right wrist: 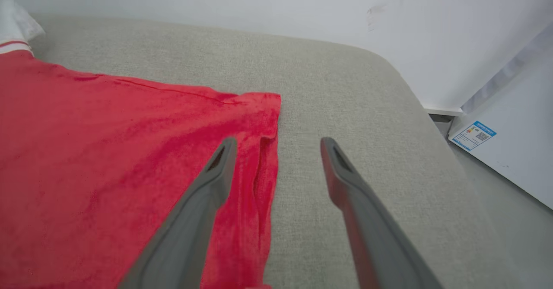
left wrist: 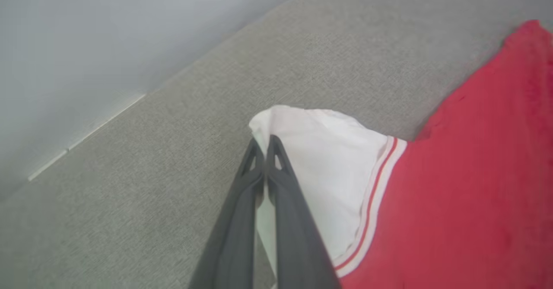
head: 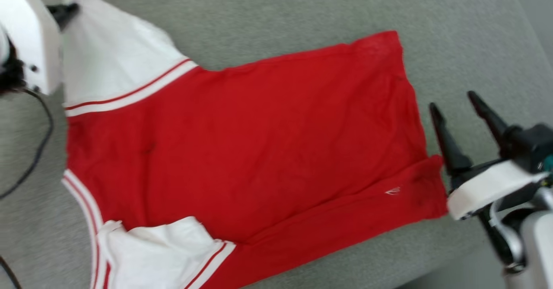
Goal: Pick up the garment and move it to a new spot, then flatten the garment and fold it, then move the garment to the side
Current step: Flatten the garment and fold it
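A coarse-woven grey surface (head: 268,12) meets a smooth white wall (right wrist: 259,4). The thin red, white-sleeved garment (head: 259,142) lies spread on it. The left end effector (left wrist: 264,144) is clenched on a sleeve tip (left wrist: 268,120), and the right end effector (head: 451,100) is released beside the hem.

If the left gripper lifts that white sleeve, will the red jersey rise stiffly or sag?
Probably sag: the thin red jersey-style shirt lies creased and limp on the grey fabric cushion. Its white sleeve bunches where the left gripper pinches it, so it likely stretches first. It looks light; the textured cushion may drag it slightly.
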### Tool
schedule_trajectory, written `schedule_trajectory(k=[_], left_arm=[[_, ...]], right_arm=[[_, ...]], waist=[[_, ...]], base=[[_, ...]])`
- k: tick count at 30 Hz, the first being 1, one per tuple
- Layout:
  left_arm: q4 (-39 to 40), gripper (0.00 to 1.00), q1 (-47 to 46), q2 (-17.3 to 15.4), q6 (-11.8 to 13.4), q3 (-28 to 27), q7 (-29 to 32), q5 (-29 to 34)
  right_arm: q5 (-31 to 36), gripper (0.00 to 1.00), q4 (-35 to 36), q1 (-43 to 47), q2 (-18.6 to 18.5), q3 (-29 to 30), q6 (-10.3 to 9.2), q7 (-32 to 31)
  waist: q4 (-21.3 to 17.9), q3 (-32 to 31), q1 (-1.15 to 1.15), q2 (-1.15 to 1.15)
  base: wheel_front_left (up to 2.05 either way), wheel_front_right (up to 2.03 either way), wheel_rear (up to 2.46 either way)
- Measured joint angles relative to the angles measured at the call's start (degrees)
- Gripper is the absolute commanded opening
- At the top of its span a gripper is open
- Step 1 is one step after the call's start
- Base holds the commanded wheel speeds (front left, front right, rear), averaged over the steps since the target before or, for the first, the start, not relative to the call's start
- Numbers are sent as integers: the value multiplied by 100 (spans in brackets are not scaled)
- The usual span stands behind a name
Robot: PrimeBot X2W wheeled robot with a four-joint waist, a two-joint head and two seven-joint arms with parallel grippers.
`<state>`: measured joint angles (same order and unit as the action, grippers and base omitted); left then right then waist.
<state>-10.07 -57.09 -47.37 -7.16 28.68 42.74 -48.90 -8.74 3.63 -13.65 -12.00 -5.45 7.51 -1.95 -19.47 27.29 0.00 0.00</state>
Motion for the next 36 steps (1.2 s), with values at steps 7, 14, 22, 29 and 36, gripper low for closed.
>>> schedule_trajectory(k=[7,14,22,29,36], left_arm=[[960,0,331,-64,-19,167,-426,-179],[1942,0,634,-197,-20,216,-673,-175],[2771,0,798,-146,86,249,-827,-67],[3251,0,876,-120,119,293,-956,36],[3411,0,909,-49,113,389,-1068,92]], right_arm=[[-743,100,127,-537,-888,38,1,-2225],[-1346,100,-236,-1562,-1458,-7,0,-4045],[-1317,100,-1188,-2554,-1770,-291,0,-4840],[-1089,100,-1922,-2920,-1911,-595,0,-4859],[-1061,100,-2408,-3106,-2029,-891,-1,-4651]], waist=[[546,-212,0,0],[1005,-119,0,0],[1440,155,0,0],[1777,381,0,0],[2003,502,-1,0]], base=[[0,0,0],[0,0,0],[0,0,0],[0,0,0],[0,0,0]])
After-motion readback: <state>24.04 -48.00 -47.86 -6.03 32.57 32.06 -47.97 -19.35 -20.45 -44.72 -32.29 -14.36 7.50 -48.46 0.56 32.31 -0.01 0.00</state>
